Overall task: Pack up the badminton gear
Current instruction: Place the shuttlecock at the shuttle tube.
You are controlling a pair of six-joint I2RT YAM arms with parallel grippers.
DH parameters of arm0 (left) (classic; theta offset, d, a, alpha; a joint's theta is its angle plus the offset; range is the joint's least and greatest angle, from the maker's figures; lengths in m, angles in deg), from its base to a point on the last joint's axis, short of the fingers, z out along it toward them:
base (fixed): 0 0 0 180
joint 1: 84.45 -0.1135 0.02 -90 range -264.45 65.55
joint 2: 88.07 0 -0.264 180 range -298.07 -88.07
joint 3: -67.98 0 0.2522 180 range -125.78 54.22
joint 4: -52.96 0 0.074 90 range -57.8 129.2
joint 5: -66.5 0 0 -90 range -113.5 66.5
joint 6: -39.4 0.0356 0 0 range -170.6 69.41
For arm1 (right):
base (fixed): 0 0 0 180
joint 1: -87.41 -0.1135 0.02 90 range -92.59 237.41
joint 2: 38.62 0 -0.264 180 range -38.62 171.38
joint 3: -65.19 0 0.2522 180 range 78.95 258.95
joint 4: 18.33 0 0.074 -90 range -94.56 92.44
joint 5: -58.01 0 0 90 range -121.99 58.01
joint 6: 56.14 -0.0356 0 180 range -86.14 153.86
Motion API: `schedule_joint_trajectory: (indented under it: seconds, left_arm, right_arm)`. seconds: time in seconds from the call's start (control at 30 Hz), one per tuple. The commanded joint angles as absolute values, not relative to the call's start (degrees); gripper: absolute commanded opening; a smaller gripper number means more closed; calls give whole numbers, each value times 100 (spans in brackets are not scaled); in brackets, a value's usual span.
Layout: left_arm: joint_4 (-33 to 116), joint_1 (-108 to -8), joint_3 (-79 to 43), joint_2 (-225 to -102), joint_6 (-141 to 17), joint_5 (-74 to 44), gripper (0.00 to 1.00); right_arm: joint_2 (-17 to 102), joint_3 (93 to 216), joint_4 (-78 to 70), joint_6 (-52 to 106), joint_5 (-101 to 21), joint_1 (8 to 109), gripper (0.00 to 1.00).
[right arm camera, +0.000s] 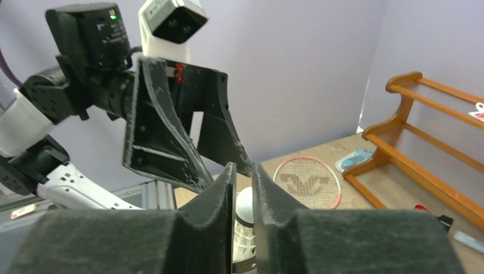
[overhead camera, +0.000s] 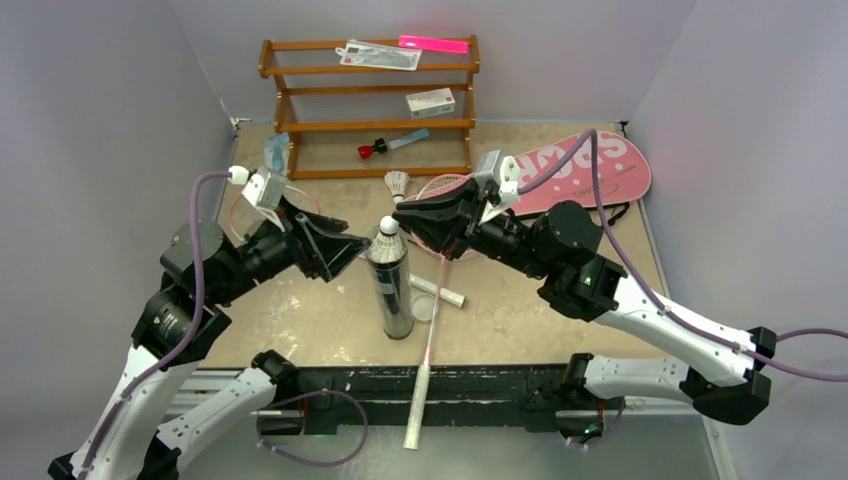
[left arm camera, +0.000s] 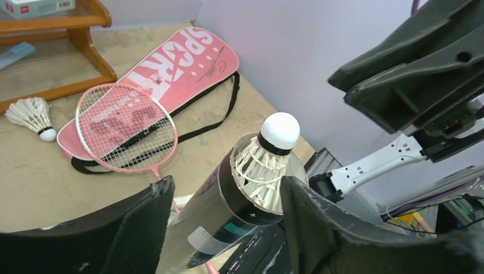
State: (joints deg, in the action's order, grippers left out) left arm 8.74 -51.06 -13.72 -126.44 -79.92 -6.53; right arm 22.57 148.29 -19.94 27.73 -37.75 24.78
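The long black tube (overhead camera: 393, 295) stands upright mid-table with a white feather shuttlecock (overhead camera: 388, 235) poking out of its top. My left gripper (overhead camera: 355, 248) is open beside the tube's upper part. In the left wrist view the tube (left arm camera: 217, 211) and shuttlecock (left arm camera: 274, 142) show between the spread fingers. My right gripper (overhead camera: 400, 213) hovers just above the shuttlecock, jaws nearly together and holding nothing. One pink racket (overhead camera: 432, 300) lies with its handle over the front edge. A second racket head (right arm camera: 307, 182) lies at left. The pink SPORT bag (overhead camera: 590, 170) is at the back right.
A loose shuttlecock (overhead camera: 398, 185) lies by the wooden shelf (overhead camera: 370, 125). The shelf holds a red-capped blue tool (overhead camera: 390, 145) and a small white box (overhead camera: 430, 100). A round white lid (overhead camera: 424, 308) and a white rod (overhead camera: 440, 292) lie right of the tube.
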Motion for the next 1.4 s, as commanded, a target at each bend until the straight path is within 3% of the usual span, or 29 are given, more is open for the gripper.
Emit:
schedule_joint_trajectory:
  seconds: [0.0, 0.1, 0.4, 0.57, 1.37]
  left_arm:
    - [958, -5123, -1403, -12753, -8010, -505, 62]
    - [924, -5122, -1394, -12786, -8028, -492, 55]
    - [915, -5121, -1345, -12775, -8039, -483, 53]
    - [914, -5119, -1358, -12830, -8009, -368, 35]
    - [782, -5118, -1301, -12964, -7949, -294, 26]
  right_arm:
    - [2406, 15253, -1666, 2761, -3849, 2466, 12]
    - [2657, 15618, -1226, 2604, -3832, 2466, 0]
    - [2922, 15753, -1024, 2512, -3509, 2466, 0]
    - [2955, 15658, -1072, 2473, -3648, 2466, 0]
    - [2987, 15404, -869, 2506, -4379, 2466, 0]
